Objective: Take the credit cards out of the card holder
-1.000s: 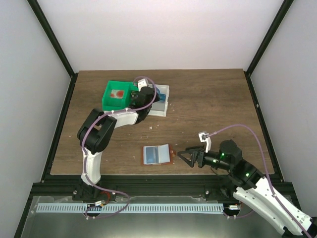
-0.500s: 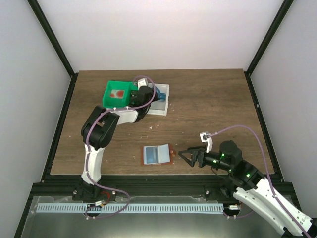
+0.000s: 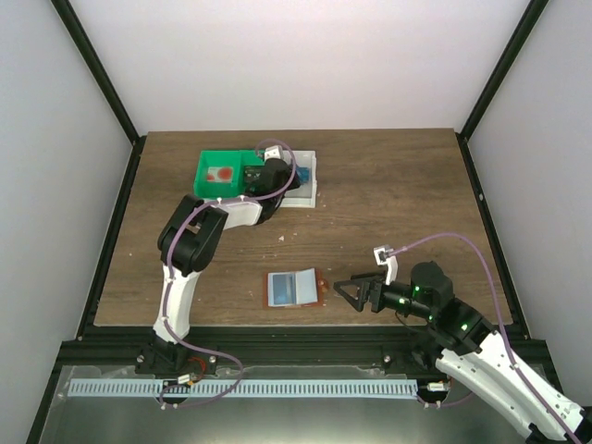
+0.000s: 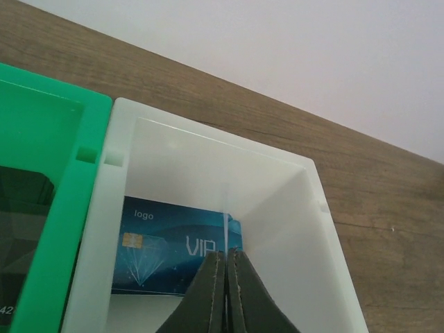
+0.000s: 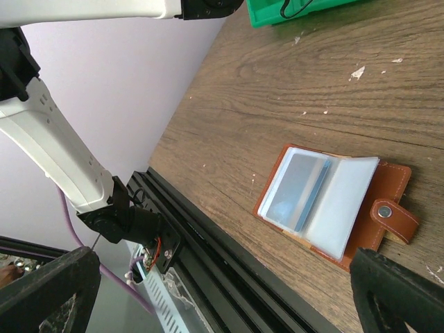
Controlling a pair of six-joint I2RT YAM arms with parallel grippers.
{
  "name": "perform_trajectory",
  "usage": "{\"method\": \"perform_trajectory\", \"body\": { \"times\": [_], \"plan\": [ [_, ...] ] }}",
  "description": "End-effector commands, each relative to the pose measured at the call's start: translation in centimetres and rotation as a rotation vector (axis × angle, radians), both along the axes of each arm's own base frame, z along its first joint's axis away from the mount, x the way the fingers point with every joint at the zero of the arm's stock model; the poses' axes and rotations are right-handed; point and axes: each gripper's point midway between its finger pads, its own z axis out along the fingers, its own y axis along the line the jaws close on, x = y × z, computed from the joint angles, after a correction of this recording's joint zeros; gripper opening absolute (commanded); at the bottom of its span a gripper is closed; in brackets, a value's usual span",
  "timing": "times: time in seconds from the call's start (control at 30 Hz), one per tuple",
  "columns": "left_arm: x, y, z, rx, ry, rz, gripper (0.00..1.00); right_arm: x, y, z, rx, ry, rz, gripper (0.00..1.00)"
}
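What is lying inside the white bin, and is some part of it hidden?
A blue card marked VIP lies on the floor of the white bin. The shut left gripper covers one corner of it, so whether another card lies below cannot be seen.

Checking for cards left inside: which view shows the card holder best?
Right wrist: the card holder lies open and close up, its pockets visible. The top view shows it small; the left wrist view misses it.

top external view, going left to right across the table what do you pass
green bin → card holder → right gripper
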Motion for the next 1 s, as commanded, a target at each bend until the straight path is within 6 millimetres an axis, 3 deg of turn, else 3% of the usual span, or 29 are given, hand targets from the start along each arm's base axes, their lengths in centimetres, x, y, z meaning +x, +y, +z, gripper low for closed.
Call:
{"method": "perform_trajectory", "body": {
  "times": [0.0,0.23,0.4,0.53,0.63,0.73,0.83,0.97],
  "plan": [
    [0.3,-1.1,0.5,0.033,-0.019,-0.069,0.0,0.0,-0.1,2.6,0.035,-0.059,0.0,1.0],
    [0.1,-1.0,3.5,-0.02,-0.057,-0.061,0.0,0.6,-0.1,2.0,0.034,-0.059,-0.024,1.0],
    [-1.2,0.0,5.2,-0.04,-0.055,-0.035,0.0,4.0,-1.1,0.5,-0.002,0.015,-0.223,1.0],
    [-3.9,0.4,8.2,-0.123,-0.031,-0.071,0.0,7.7,-1.3,1.6,-0.081,-0.084,-0.342,1.0],
    [-6.3,2.3,10.4,-0.139,-0.035,-0.043,0.0,10.4,-0.6,3.1,-0.151,-0.145,-0.386,0.99],
    [-8.7,4.7,11.3,-0.1,-0.038,0.0,0.0,13.5,0.8,3.6,-0.229,-0.181,-0.41,0.97],
    [-11.1,6.4,11.6,-0.089,0.013,0.009,0.0,16.3,2.3,4.2,-0.241,-0.237,-0.385,0.92],
    [-15.4,6.6,13.4,-0.153,0.012,-0.096,0.0,20.8,3.2,3.8,-0.193,-0.238,-0.339,0.78]
  ]
}}
